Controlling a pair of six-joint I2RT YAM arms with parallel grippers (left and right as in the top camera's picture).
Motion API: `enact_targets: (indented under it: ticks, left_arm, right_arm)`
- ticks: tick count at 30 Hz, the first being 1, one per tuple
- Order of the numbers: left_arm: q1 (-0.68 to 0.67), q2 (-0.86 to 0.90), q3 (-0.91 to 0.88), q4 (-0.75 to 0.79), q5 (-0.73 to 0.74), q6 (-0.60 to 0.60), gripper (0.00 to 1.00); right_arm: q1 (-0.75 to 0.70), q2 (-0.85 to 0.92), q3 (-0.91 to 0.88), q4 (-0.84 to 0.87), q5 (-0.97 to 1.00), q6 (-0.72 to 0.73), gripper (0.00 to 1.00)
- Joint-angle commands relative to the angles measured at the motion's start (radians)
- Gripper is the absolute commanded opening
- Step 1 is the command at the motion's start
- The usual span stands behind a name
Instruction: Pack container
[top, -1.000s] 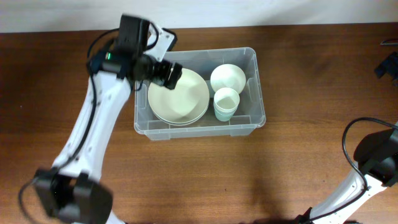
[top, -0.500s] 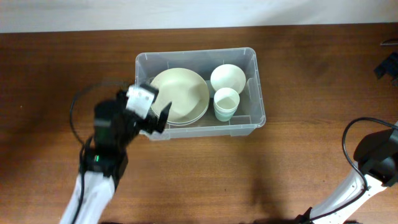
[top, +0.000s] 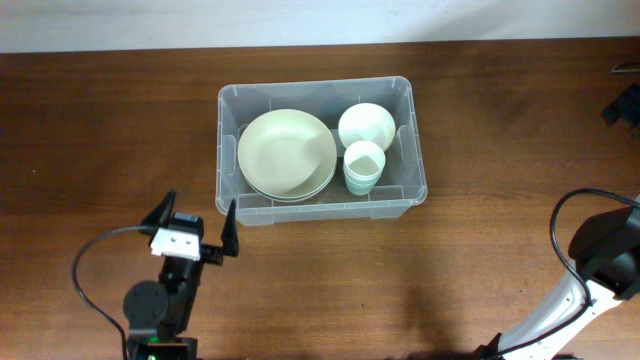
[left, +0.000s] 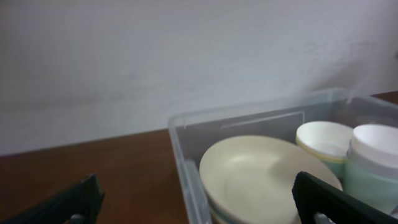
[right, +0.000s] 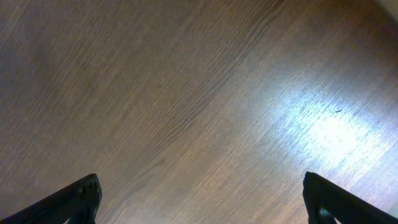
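The clear plastic container (top: 230, 205) stands on the table's middle. Inside it lie a stack of pale green plates (top: 287, 153), a white bowl (top: 366, 124) and stacked pale green cups (top: 364, 166). The left wrist view shows the container's left and far walls, the plates (left: 261, 174), the bowl (left: 323, 138) and the cups (left: 376, 162). My left gripper (top: 198, 222) is open and empty, raised at the front left, just outside the container's front left corner. My right gripper (right: 202, 202) is open and empty above bare table; the overhead view shows only its arm (top: 605, 250) and a fingertip.
The brown wooden table (top: 480, 270) extends on all sides of the container. A pale wall (left: 186, 56) rises behind it. A finger of my right gripper shows at the right edge.
My left arm has withdrawn from above the plates in the container to the front left of the table, gripper open. The right arm has not moved.
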Motion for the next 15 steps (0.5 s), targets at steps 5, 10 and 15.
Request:
enact_targets:
  ticks: [5,10,15]
  left_arm:
    - [0.019,-0.130,-0.106,0.008,-0.045,-0.033,0.99]
    - [0.019,-0.187,-0.120,-0.035,-0.063,-0.033,0.99]
    - [0.019,-0.230,-0.120,-0.111,-0.066,-0.033,0.99]
  right_arm:
    - [-0.007,0.013,-0.003,0.000,0.010,0.005,0.99]
    - [-0.007,0.013,-0.003,0.000,0.010,0.005,0.99]
    - [-0.007,0.013,-0.003,0.000,0.010,0.005,0.99]
